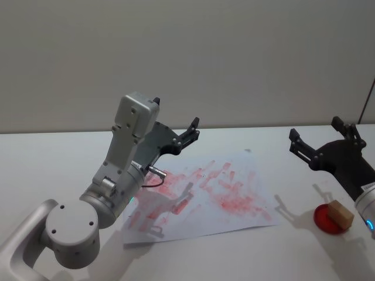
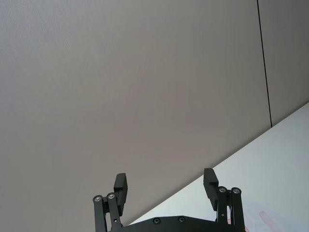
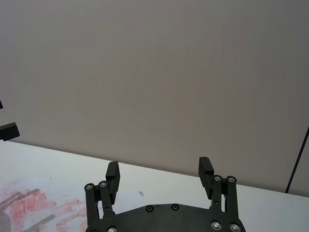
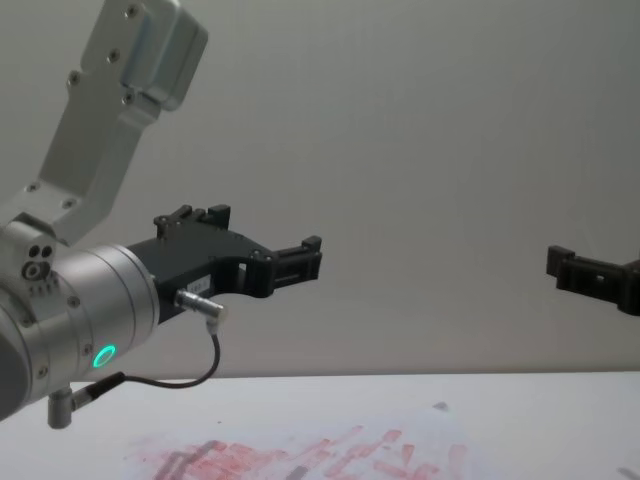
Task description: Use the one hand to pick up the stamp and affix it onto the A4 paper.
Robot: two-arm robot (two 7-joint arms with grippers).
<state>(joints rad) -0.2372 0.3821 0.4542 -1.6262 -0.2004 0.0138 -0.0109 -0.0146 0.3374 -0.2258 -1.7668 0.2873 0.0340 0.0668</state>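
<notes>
Silver-grey left arm (image 1: 114, 175) has green ring light (image 4: 103, 355), black cable (image 4: 190, 378), black claw (image 1: 194, 129).

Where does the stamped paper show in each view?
Head: paper in the lower middle.
Left wrist: pink-marked corner beside the left gripper.
Right wrist: red prints beside the right gripper.
Chest: along the bottom edge, under the left gripper.
Shared landmark: the grey wall.

A plain beige wall (image 1: 187, 58) rises beyond the right gripper (image 1: 314, 130), meeting the white bench (image 1: 58, 152) at its far edge. A thin dark line (image 1: 367, 100) runs down the wall beside that gripper.
</notes>
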